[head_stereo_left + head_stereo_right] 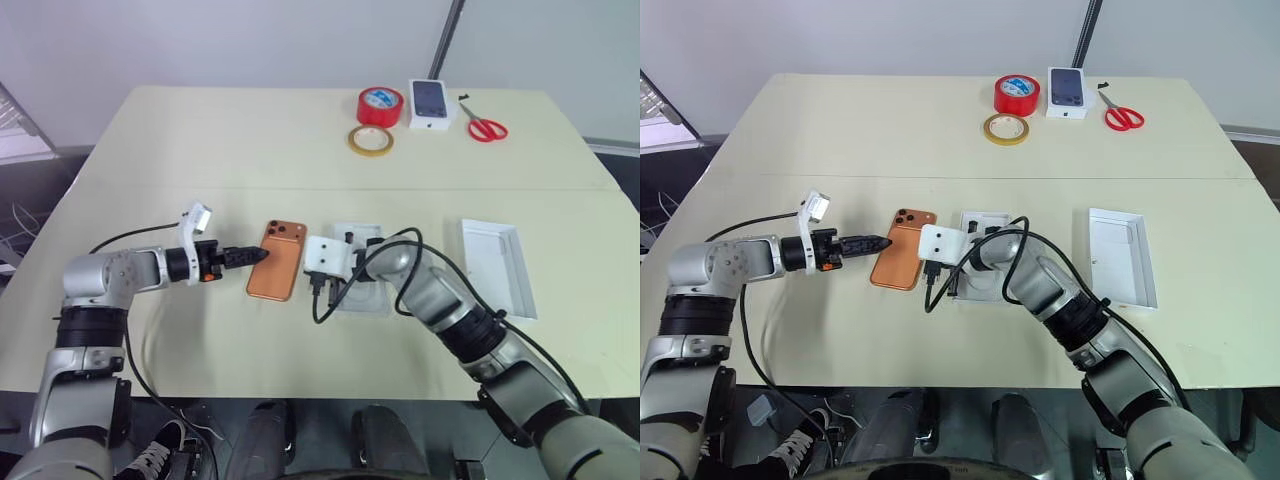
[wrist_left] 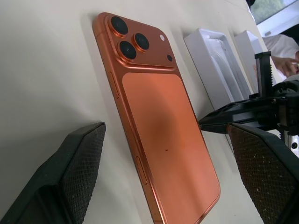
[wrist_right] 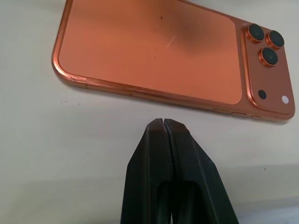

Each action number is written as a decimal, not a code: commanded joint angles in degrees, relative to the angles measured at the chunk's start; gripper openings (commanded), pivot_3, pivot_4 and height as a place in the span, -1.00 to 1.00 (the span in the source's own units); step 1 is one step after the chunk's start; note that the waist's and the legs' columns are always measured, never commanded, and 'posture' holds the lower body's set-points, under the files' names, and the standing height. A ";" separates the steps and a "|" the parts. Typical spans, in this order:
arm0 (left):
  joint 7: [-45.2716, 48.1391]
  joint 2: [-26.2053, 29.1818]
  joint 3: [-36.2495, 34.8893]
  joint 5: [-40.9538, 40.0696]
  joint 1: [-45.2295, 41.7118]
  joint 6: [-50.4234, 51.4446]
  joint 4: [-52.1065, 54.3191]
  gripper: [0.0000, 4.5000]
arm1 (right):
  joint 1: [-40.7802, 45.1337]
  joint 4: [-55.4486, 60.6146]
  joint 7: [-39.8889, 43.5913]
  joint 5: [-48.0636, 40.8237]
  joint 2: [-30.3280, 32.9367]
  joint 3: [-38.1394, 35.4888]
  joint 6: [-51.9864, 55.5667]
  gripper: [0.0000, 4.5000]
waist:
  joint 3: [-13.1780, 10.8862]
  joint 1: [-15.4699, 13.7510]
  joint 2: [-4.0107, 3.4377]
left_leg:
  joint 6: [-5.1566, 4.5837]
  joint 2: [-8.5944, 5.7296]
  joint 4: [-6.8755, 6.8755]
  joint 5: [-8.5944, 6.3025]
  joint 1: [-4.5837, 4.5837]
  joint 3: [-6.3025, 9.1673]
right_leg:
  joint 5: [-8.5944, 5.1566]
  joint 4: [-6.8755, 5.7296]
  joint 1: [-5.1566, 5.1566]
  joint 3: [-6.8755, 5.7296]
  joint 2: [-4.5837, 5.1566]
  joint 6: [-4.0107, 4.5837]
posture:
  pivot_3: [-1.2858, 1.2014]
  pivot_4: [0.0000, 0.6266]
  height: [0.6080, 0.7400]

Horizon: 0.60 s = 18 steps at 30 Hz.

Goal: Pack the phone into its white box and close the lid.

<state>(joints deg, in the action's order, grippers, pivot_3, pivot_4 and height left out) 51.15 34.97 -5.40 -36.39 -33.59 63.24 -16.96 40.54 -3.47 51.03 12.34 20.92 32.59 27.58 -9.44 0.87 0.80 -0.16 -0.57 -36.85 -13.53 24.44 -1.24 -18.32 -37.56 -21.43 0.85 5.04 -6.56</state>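
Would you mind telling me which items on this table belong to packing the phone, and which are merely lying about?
For the job:
phone
white box, beside the phone
lid, farther right

Lying about, at the far edge:
red tape roll
yellow tape ring
closed phone box
scissors

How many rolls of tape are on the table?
2. A red roll of tape stands at the table's far edge beside the closed phone box. A yellow roll of tape lies flat just in front of it. None looks hidden.
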 commanded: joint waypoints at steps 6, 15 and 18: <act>-0.46 -5.08 4.75 0.05 0.41 5.58 1.06 0.95 | 1.58 -4.34 -2.48 1.46 -3.95 0.04 -1.24 -0.98 | 0.15 -0.15 -0.05 | 0.00 -0.01 0.00 0.00 -0.08 0.01 | 0.00 0.01 0.00 -0.02 0.01 0.00 | 0.03 -0.52 0.82; -2.42 -9.56 2.00 -2.18 -1.92 10.96 2.30 0.95 | 0.80 -4.23 -2.14 1.73 -3.83 -0.16 -1.85 -0.98 | 0.25 -0.43 -0.10 | -0.01 -0.06 -0.03 -0.01 -0.16 0.05 | 0.00 0.01 0.07 -0.05 0.04 0.00 | 0.03 -0.52 0.82; -2.99 -9.46 1.85 -1.70 -2.18 11.49 2.69 0.95 | 0.59 -4.25 -2.27 1.70 -3.79 -0.50 -1.84 -0.98 | 0.25 -0.42 -0.10 | 0.00 -0.06 -0.03 -0.01 -0.16 0.05 | 0.00 0.01 0.07 -0.05 0.04 0.00 | 0.03 -0.52 0.82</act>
<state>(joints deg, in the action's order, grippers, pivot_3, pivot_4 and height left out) 46.55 29.48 -7.71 -35.49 -35.85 71.03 -15.50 41.27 -7.41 49.37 13.50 18.33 31.43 26.43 -9.20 0.45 0.70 -0.16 -0.63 -36.87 -13.54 24.29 -1.19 -18.32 -37.55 -21.36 0.80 5.08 -6.56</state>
